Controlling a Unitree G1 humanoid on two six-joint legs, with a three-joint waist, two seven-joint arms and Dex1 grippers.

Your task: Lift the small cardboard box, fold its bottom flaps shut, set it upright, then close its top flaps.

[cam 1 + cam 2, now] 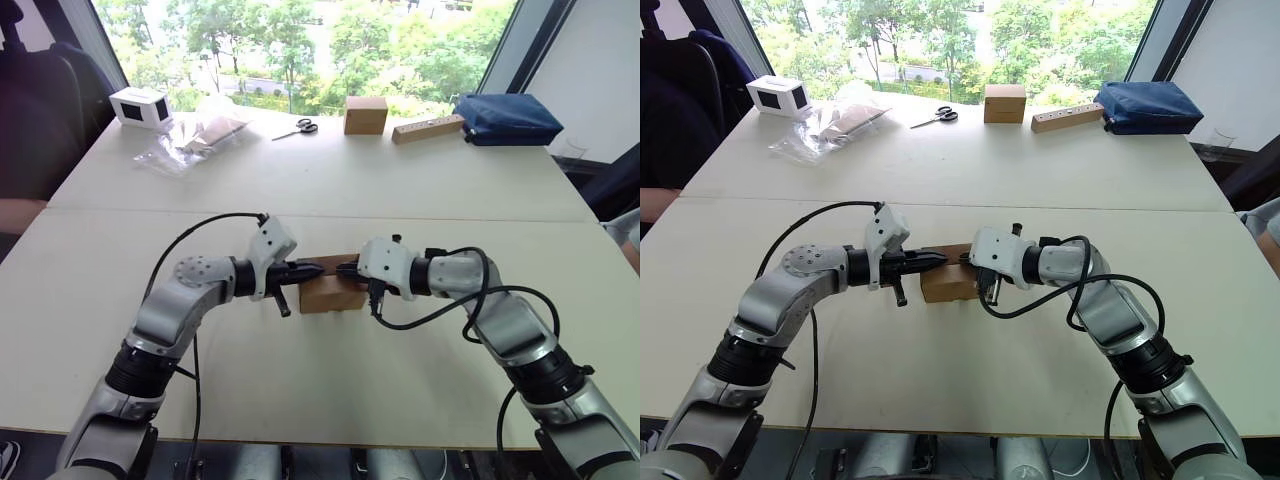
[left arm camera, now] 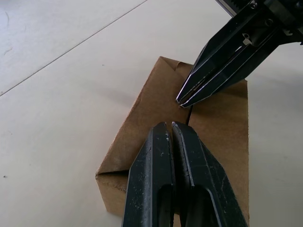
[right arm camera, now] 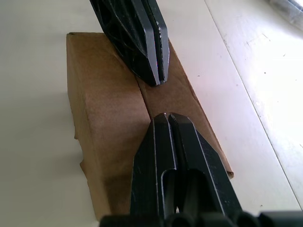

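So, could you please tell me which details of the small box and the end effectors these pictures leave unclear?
- Head views: the small cardboard box is partly hidden by the left end effector and right end effector meeting above it.
- Wrist views: whether either tip presses the top flaps or hovers just above cannot be told.
- The bottom flaps face the table, hidden in every view.

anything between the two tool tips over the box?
Nothing. Left tool and right tool face each other, both shut, over the small cardboard box top seam; left wrist view.
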